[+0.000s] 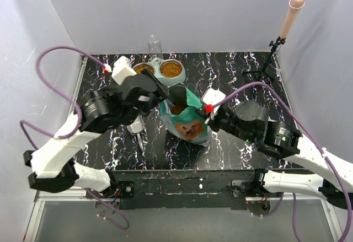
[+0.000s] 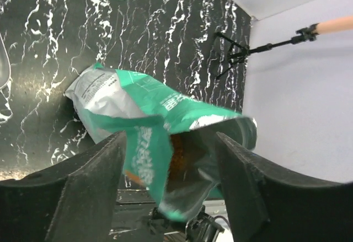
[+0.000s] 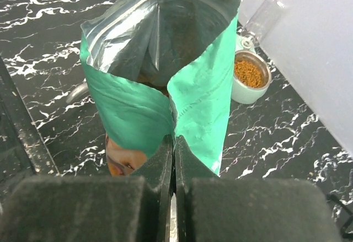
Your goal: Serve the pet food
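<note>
The bag (image 1: 190, 126) stands tall in the middle of the table (image 1: 231, 148), with its mouth open at the top. Its long side goes straight up and down. The pet food (image 1: 177, 109) shows as a brown heap inside the mouth. More of it lies in both cups of the double bowl (image 1: 158, 72), which sits at 12 o'clock from the bag, near the far edge.

The right claw (image 3: 174, 143) is pinched tight on the bag's green edge, low on the open rim. Seen from above, it is at 3 o'clock from the mouth. I think this claw is what keeps the bag from falling.

The left claw (image 2: 170, 140) has its two fingers wide apart. The other side of the rim hangs loose in the gap between them, and I cannot tell if it touches a finger. From above, this claw is at 10 o'clock from the mouth, just beside it, so the mouth lies at 4 o'clock from the claw.

Both claws are close to the bag, but only the right one has it. The grey scoop (image 1: 136, 127) lies on the table at 9 o'clock from the bag, nearer the left arm. If more food is to go in the bowl, I guess the left arm is the one to fetch it.
</note>
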Tool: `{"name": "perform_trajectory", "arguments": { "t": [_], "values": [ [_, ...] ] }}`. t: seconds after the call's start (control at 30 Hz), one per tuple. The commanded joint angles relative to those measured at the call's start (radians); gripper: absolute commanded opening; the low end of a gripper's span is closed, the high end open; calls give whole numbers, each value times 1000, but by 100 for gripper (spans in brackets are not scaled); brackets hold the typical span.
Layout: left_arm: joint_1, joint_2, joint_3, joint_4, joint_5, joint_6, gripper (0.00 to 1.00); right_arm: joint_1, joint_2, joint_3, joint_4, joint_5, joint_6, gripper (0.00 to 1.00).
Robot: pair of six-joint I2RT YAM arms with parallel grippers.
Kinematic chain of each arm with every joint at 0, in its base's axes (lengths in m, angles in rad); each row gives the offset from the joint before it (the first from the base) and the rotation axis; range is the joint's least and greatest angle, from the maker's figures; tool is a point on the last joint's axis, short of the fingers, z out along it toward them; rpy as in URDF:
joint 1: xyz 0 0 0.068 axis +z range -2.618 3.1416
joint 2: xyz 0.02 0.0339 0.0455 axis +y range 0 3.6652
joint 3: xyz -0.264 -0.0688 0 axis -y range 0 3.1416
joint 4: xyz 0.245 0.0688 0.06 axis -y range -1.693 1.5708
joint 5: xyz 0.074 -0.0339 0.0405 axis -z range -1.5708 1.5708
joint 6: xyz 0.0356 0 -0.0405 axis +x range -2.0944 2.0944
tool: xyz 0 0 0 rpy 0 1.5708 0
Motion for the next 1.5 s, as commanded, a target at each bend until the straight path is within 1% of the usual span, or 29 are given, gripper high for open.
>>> {"name": "perform_trajectory", "arguments": {
  "t": [0.0, 0.07, 0.13, 0.2, 0.23, 0.27, 0.33, 0.4, 0.43, 0.47, 0.5, 0.57, 0.63, 0.7, 0.8, 0.9, 0.93, 1.03, 1.17, 1.2, 1.3, 1.37, 1.47],
  "values": [
    [2, -175, -104, 272, -6, 403, 71, -178, -19, 95, -162, -207, 116, 1],
    [2, -221, -145, 299, 39, 477, 77, -253, 15, 135, -221, -288, 143, 1],
    [2, -266, -190, 317, 91, 526, 80, -310, 67, 190, -312, -322, 162, 1],
    [2, -297, -249, 357, 175, 592, 66, -371, 104, 223, -337, -344, 210, 1],
    [2, -301, -277, 374, 220, 624, 65, -435, 115, 239, -354, -406, 228, 1],
    [4, -300, -302, 394, 273, 655, 66, -474, 122, 252, -363, -451, 251, 1],
    [7, -283, -346, 417, 342, 716, 67, -517, 125, 267, -369, -485, 294, 1],
    [39, -263, -394, 440, 387, 768, 70, -548, 142, 287, -392, -517, 320, 1],
    [77, -260, -415, 472, 436, 790, 72, -559, 154, 299, -409, -538, 330, 1],
    [155, -260, -447, 513, 514, 819, 72, -565, 167, 316, -433, -545, 334, 1],
    [247, -263, -479, 567, 642, 831, 70, -571, 174, 333, -461, -543, 340, 1],
    [472, -264, -538, 668, 909, 836, 65, -582, 185, 362, -502, -546, 353, 1],
    [607, -258, -585, 771, 1133, 853, 61, -586, 197, 384, -533, -560, 370, 1],
    [668, -231, -607, 858, 1256, 888, 57, -594, 214, 393, -550, -551, 373, 1],
    [708, -162, -619, 935, 1389, 933, 52, -602, 250, 425, -593, -552, 374, 1],
    [717, -126, -636, 1015, 1446, 957, 48, -608, 266, 433, -607, -542, 377, 1],
    [718, -122, -647, 1058, 1468, 954, 48, -612, 273, 431, -608, -540, 377, 1],
    [719, -105, -670, 1119, 1538, 936, 50, -626, 288, 440, -611, -540, 377, 1],
    [719, -87, -704, 1191, 1513, 925, 53, -631, 311, 477, -616, -540, 377, 1],
    [719, -71, -708, 1226, 1519, 911, 53, -631, 319, 483, -614, -542, 376, 1],
    [719, -21, -722, 1370, 1588, 809, 50, -632, 329, 493, -614, -548, 382, 1],
    [717, -1, -734, 1446, 1610, 741, 47, -632, 336, 499, -617, -539, 382, 1],
    [715, 2, -774, 1550, 1616, 675, 41, -634, 337, 506, -618, -501, 387, 1]
  ]
}}
